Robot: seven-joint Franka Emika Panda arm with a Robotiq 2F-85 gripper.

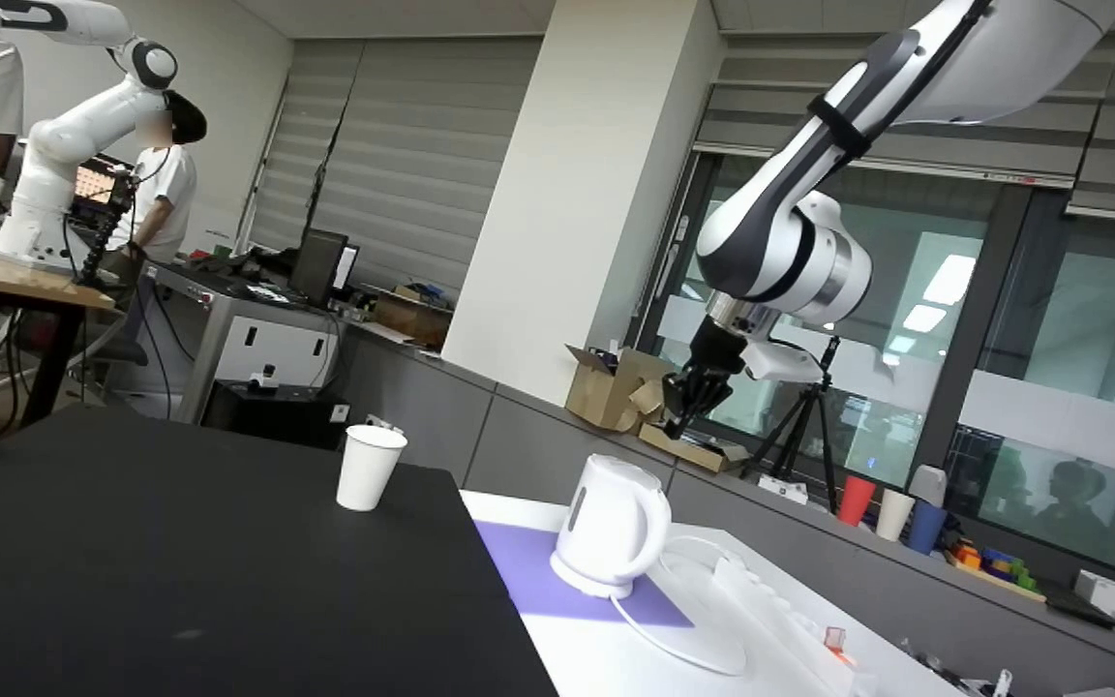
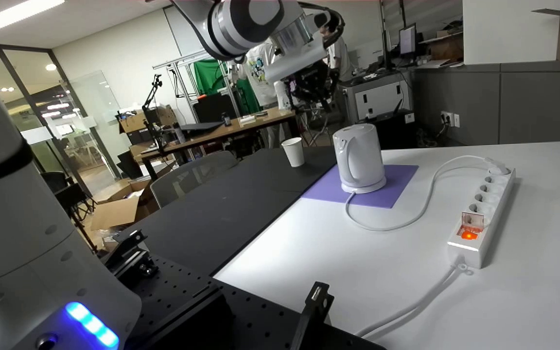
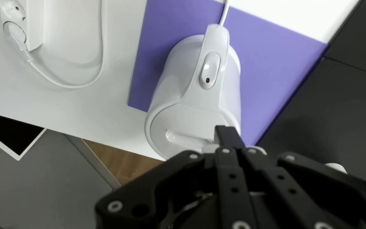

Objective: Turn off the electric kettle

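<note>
The white electric kettle [image 1: 606,518] stands upright on a purple mat [image 1: 524,566]; it also shows in an exterior view [image 2: 368,158]. In the wrist view I see the kettle [image 3: 191,119] from above, with its lid towards me and its handle pointing to the top. An oval switch [image 3: 210,70] with a small dark red dot sits on the handle. My gripper [image 3: 229,136] is shut and empty, its fingertips over the lid's right edge. In both exterior views the gripper [image 1: 681,426] [image 2: 326,103] is above the kettle, apart from it.
A white power strip [image 2: 496,218] with a lit orange switch [image 2: 469,234] lies on the white table [image 2: 406,272]. The kettle's cord [image 2: 428,204] runs to it. A white paper cup [image 1: 370,469] stands on the black table [image 1: 228,581] beside the kettle.
</note>
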